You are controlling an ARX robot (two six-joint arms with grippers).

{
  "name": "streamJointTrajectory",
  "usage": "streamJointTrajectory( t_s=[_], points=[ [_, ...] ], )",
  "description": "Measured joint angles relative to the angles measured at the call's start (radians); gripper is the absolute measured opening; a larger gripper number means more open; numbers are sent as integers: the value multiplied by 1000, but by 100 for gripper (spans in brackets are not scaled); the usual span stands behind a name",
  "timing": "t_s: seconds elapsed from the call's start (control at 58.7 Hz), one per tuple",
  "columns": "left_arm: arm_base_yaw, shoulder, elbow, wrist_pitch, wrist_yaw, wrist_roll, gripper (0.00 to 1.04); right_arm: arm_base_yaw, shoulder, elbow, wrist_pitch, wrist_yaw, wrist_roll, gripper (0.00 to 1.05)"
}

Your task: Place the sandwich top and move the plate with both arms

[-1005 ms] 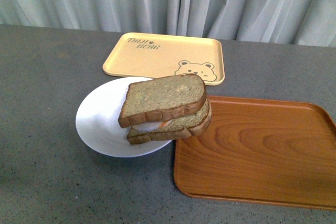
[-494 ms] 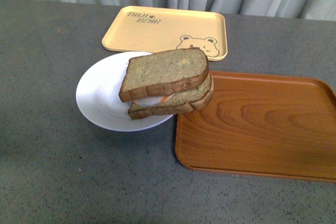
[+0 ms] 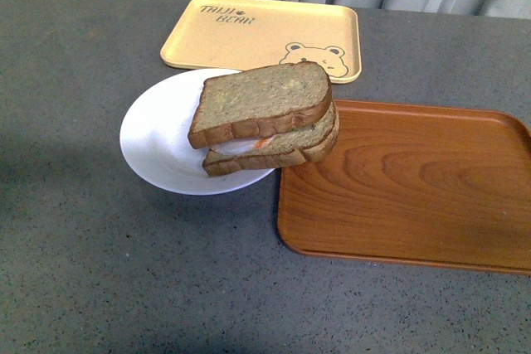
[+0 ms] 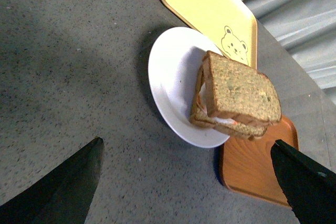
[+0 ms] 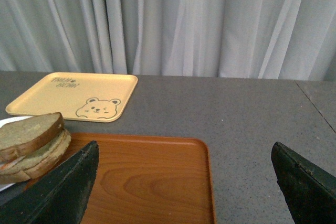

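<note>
Brown wholemeal top slice point(image 3: 264, 99) on stack point(image 3: 278, 152). L gripper point(image 4: 186, 144), R gripper point(image 5: 185, 146): both wide open, empty. Grip round white plate point(image 3: 158, 143) at 2 opposite rims, lift level; stack overhangs.

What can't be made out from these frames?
- Filling: in the front view, the sandwich top covers it. Only a white and orange edge shows.
- Right rim of the plate: in the front view, hidden under the lower slice, so contact with the wooden tray is unclear.
- Plate in the right wrist view: mostly cut off by the picture's edge.
</note>
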Motion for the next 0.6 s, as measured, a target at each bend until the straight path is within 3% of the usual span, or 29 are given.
streamJointTrajectory(
  t_s=[0.273, 0.596],
  points=[
    [-12, 513, 54, 378, -3, -159, 96, 0, 0, 0, 0, 0, 0, 96],
    [-60, 775, 94, 552, -31, -236, 96, 0, 0, 0, 0, 0, 0, 96]
  ],
)
